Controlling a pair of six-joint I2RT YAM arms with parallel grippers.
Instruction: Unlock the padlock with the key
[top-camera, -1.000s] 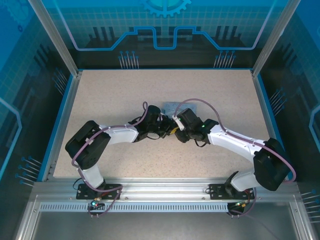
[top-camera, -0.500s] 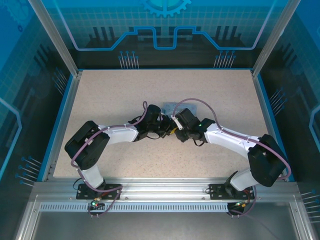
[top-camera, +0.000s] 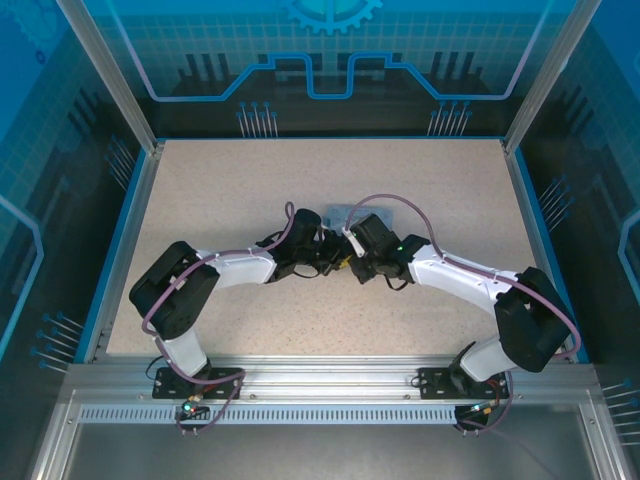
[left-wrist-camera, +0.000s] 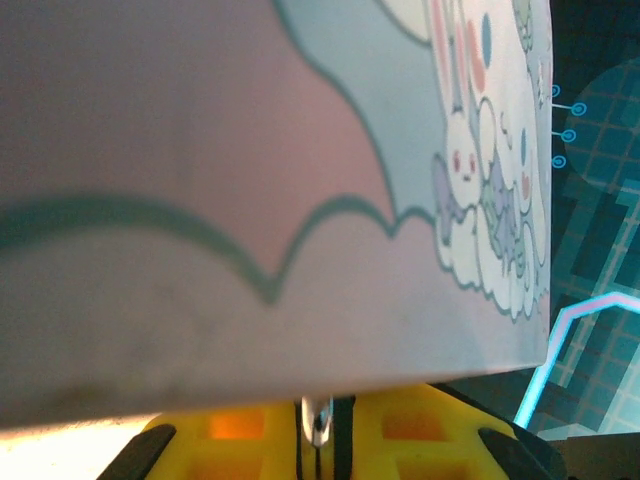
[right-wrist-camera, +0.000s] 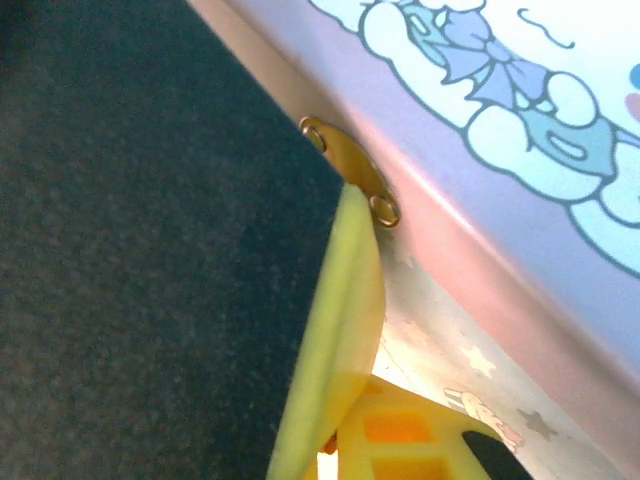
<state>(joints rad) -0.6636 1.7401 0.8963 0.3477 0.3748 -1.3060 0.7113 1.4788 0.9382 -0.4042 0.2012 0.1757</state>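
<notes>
The pale blue cartoon-printed tin (top-camera: 340, 213) lies mid-table, and both grippers meet just in front of it. My left gripper (top-camera: 336, 262) is shut, and in the left wrist view the padlock, its metal shackle showing, is held between its yellow fingers (left-wrist-camera: 420, 440) right under the tin's side (left-wrist-camera: 250, 200). My right gripper (top-camera: 353, 268) is shut. Its yellow fingers (right-wrist-camera: 345, 300) lie pressed together, with my left gripper's fingertip against a small brass hasp (right-wrist-camera: 345, 165) on the tin's edge (right-wrist-camera: 520, 120). The padlock is mostly hidden.
The speckled table (top-camera: 220, 190) stretches around the tin, edged by a blue rim and aluminium frame posts (top-camera: 110, 80). Purple cables (top-camera: 390, 203) loop over both wrists. The arm bases stand at the near rail (top-camera: 320, 375).
The right arm has edged left toward the tin and its jaws have closed. The left arm has stayed put, still holding the padlock.
</notes>
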